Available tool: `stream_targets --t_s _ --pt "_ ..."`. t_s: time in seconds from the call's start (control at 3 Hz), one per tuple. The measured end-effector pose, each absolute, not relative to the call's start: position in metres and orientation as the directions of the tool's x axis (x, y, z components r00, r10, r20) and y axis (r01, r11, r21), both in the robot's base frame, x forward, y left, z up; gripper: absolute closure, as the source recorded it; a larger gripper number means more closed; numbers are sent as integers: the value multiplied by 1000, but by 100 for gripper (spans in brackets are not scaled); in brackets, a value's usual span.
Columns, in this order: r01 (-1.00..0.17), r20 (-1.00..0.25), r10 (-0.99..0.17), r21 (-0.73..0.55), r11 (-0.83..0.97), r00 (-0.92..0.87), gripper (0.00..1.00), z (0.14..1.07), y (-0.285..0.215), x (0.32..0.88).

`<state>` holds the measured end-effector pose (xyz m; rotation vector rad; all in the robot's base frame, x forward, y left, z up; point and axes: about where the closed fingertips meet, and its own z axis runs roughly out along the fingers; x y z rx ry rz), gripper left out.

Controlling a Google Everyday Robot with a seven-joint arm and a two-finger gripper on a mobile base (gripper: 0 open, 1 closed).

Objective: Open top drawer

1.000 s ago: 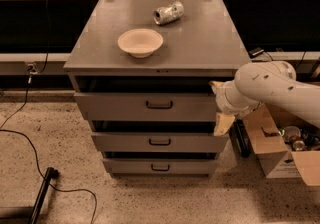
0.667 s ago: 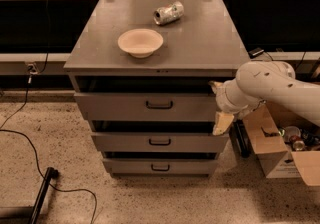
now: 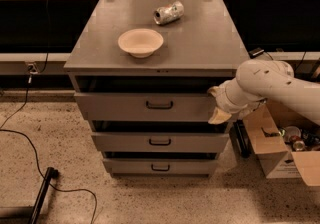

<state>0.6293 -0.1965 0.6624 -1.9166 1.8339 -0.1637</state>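
Note:
The grey cabinet (image 3: 190,53) has three drawers. The top drawer (image 3: 115,106) is the uppermost; its flat grey front stands slightly out from the cabinet, with a dark gap above it. Its small black bar handle (image 3: 159,104) sits at the centre. My gripper (image 3: 218,104) is at the right end of the top drawer's front, well to the right of the handle, on the end of the white arm (image 3: 270,85) coming in from the right.
A cream bowl (image 3: 140,42) and a crushed can (image 3: 168,12) lie on the cabinet top. The two lower drawers (image 3: 125,142) stand below. A cardboard box (image 3: 272,143) with items stands on the floor at the right. A black cable (image 3: 30,140) lies on the floor at the left.

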Motion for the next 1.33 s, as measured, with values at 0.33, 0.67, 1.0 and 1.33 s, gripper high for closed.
stream_targets --t_s 0.33,0.67,1.0,1.33 --pt "-913 -240 -966 -407 12 95 41 666 -198 621" --pt "-918 -264 -959 -396 12 102 41 674 -199 604" --pt "-925 -301 -948 -380 20 104 42 686 -205 577" --pt "-929 -331 -938 -369 31 100 35 701 -214 544"
